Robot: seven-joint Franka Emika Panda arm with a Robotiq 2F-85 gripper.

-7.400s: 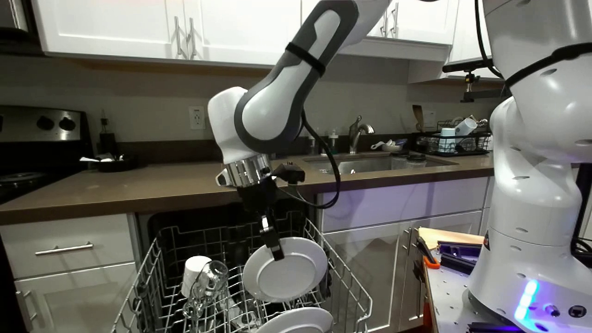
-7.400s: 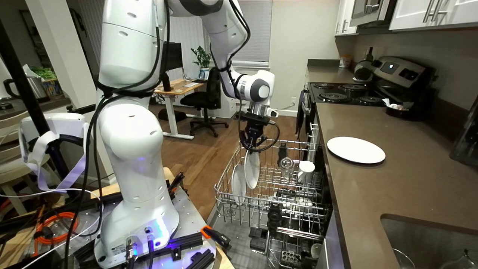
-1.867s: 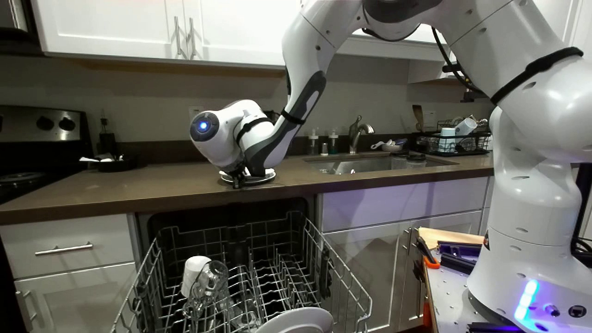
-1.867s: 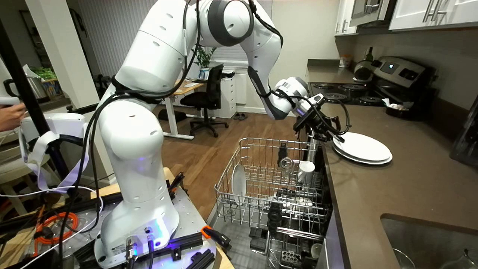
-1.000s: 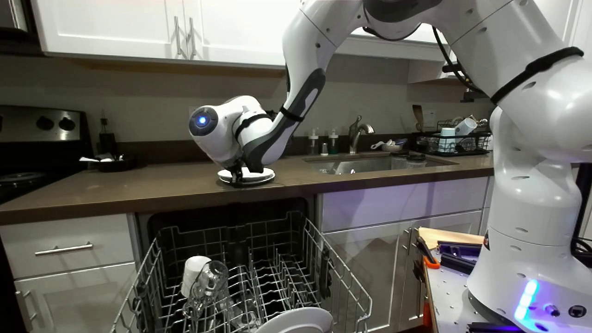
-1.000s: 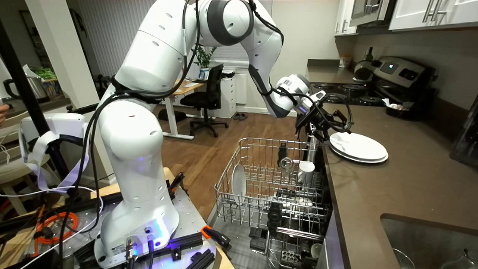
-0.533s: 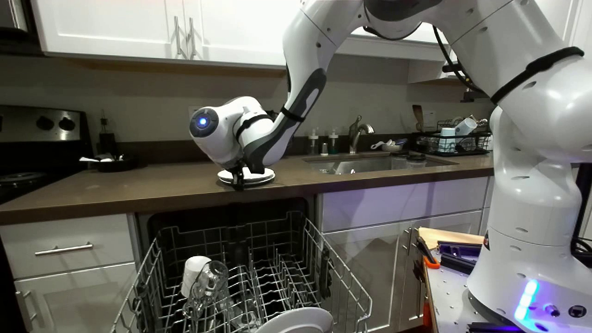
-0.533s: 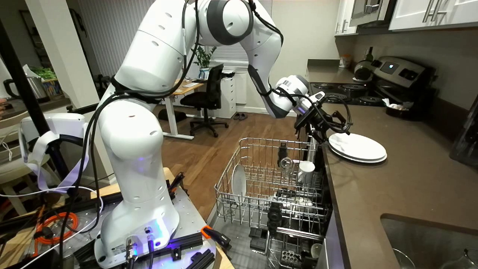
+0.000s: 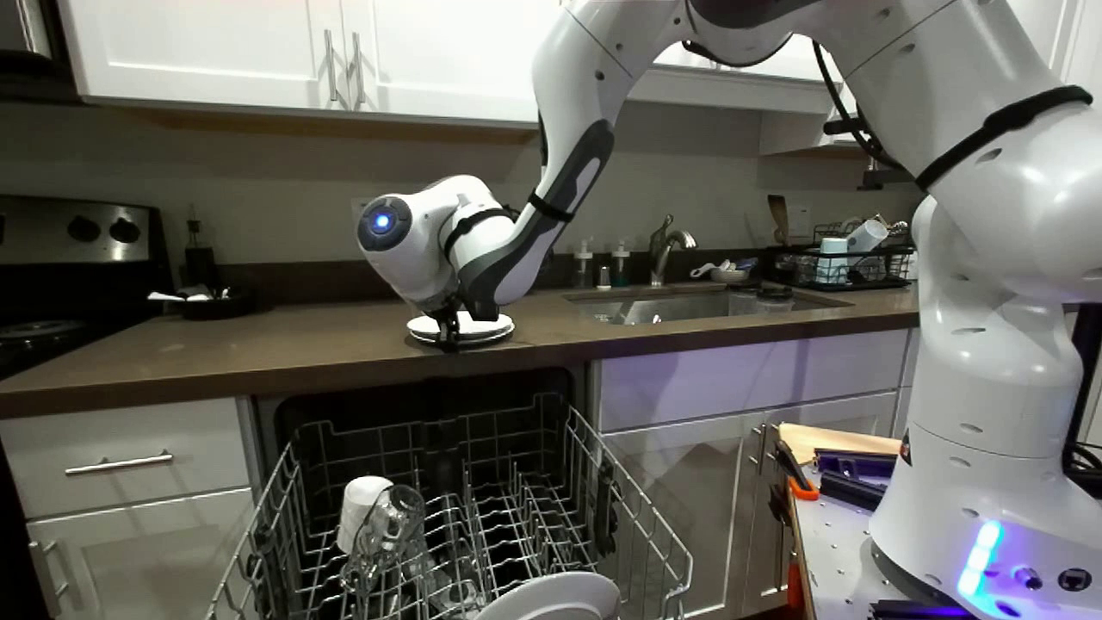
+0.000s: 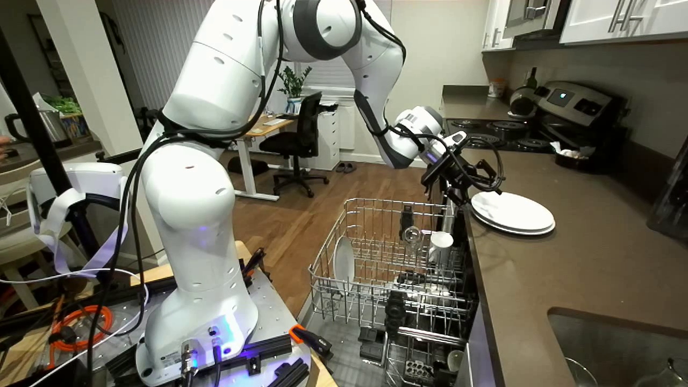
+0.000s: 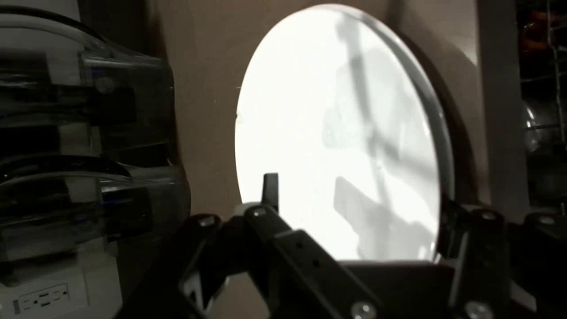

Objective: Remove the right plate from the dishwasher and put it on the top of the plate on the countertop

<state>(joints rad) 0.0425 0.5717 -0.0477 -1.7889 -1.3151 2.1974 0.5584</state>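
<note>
The right plate [image 11: 292, 110] lies on the lower plate [image 11: 444, 141], which rests on the counter [image 10: 591, 269] near its front edge. Several seconds ago the right plate stood upright in the dishwasher [image 9: 516, 385] and the counter carried a single plate; now bare tines show in its old place in the rack [image 9: 508, 517]. Over the last couple of seconds the stack has also slid slightly toward the counter's front edge.

The fingers [image 11: 270, 190] stand spread apart. In the wrist view one shows against the right plate's white face, the other beside the rim on the front-edge side; whether either touches, I cannot tell. The arm [image 9: 585, 69] ends a little higher than a couple of seconds ago, so more of the right plate shows in an exterior view.

In the rack another plate [image 10: 343, 263] stands upright, with a white mug [image 10: 441, 247] and a clear glass [image 9: 392, 525] near each other, all three unmoved.
</note>
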